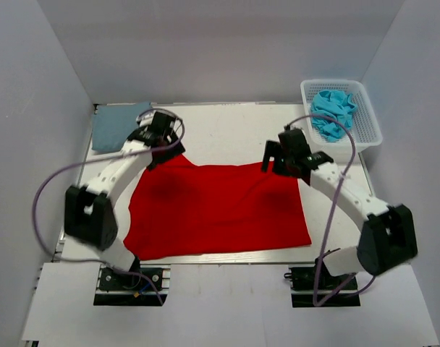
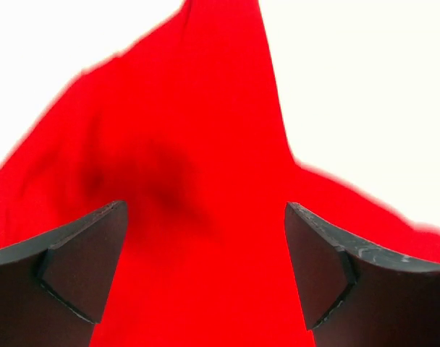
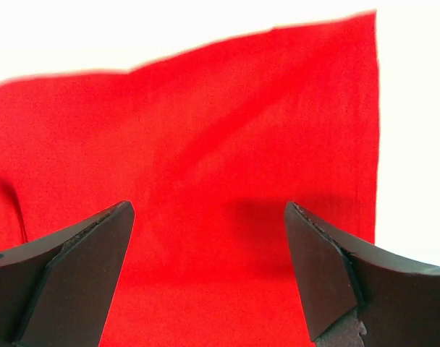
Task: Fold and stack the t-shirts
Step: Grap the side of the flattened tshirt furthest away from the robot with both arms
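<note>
The red t-shirt (image 1: 220,208) lies spread on the white table, folded to a broad rectangle. My left gripper (image 1: 156,147) hovers over its far left corner, open, with only red cloth (image 2: 198,238) showing between the dark fingers (image 2: 82,267). Above the shirt's far right corner stands my right gripper (image 1: 276,160), also open, the red cloth (image 3: 205,181) beneath it and nothing held. A grey-blue t-shirt (image 1: 117,127) lies folded at the far left of the table. The turquoise t-shirt (image 1: 331,114) is bunched up inside the basket.
A white mesh basket (image 1: 366,124) stands at the far right corner. Grey walls close in the table on three sides. Purple cables loop from both arms.
</note>
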Action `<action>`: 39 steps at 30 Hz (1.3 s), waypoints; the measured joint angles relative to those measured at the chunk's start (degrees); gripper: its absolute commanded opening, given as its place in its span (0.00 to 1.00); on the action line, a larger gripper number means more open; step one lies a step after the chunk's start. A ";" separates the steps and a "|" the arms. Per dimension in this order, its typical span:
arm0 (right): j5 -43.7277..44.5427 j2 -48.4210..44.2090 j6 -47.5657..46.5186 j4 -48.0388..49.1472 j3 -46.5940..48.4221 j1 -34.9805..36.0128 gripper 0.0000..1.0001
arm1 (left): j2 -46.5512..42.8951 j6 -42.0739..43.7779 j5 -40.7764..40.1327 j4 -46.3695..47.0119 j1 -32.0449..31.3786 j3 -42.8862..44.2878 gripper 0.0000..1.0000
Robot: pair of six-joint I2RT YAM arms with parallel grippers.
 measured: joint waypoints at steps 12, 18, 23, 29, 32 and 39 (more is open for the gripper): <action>9.09 21.53 -0.26 -3.43 19.10 -4.44 0.90 | 36.52 7.96 -8.79 4.00 8.79 29.27 0.94; 9.09 26.75 -1.03 -4.22 21.81 -6.93 0.90 | 39.52 11.21 -7.43 9.01 11.02 30.62 0.83; 9.07 31.21 -2.43 -4.50 25.40 -7.87 0.90 | 40.22 12.28 -3.32 13.79 10.80 29.57 0.66; 8.74 34.69 -2.56 -4.17 28.50 -8.70 0.90 | 40.37 12.59 0.09 16.37 10.51 27.36 0.18; 8.61 36.87 -2.38 -4.11 30.62 -9.25 0.90 | 40.37 12.52 0.44 16.61 10.51 27.34 0.00; 10.12 39.56 0.09 -4.55 31.93 -9.73 0.90 | 39.08 12.90 0.90 20.06 10.51 22.49 0.00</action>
